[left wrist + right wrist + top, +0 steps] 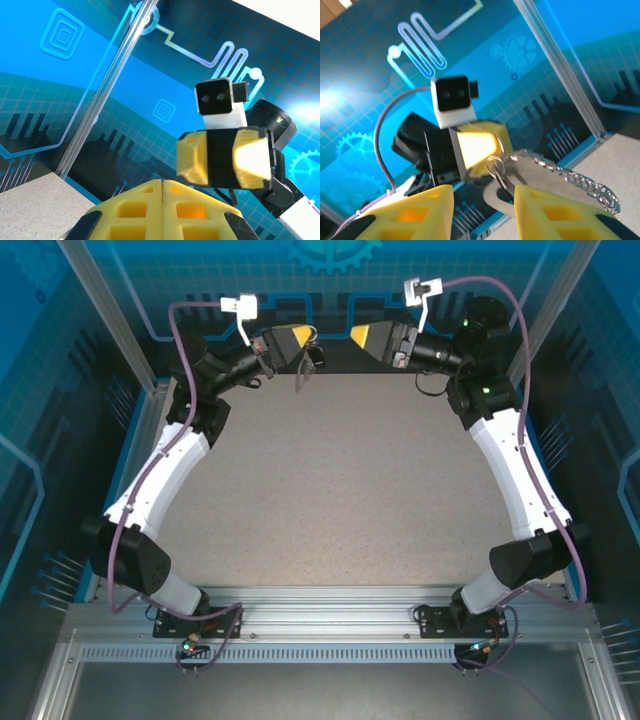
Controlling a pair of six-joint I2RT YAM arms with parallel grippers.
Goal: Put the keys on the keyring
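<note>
My left gripper [308,337] is raised at the far edge of the table and shut on the keyring [302,375], a dark grey oval loop that hangs below its yellow fingertips. A small black key [316,357] dangles beside the loop. In the right wrist view the keyring [535,172] hangs from the left gripper [496,150], with a small silver ring and a beaded chain [575,177] trailing right. My right gripper [482,192] faces it, open, with nothing between its fingers; the ring lies just beyond them. In the left wrist view the left gripper [164,182] has its fingers pressed together, and the right gripper [222,160] faces it.
Both arms reach to the far edge of the speckled table [330,490], fingertips a short gap apart. Blue printed walls and a slanted aluminium post [105,310] stand close behind and to the sides. A metal rail [330,605] runs along the near edge.
</note>
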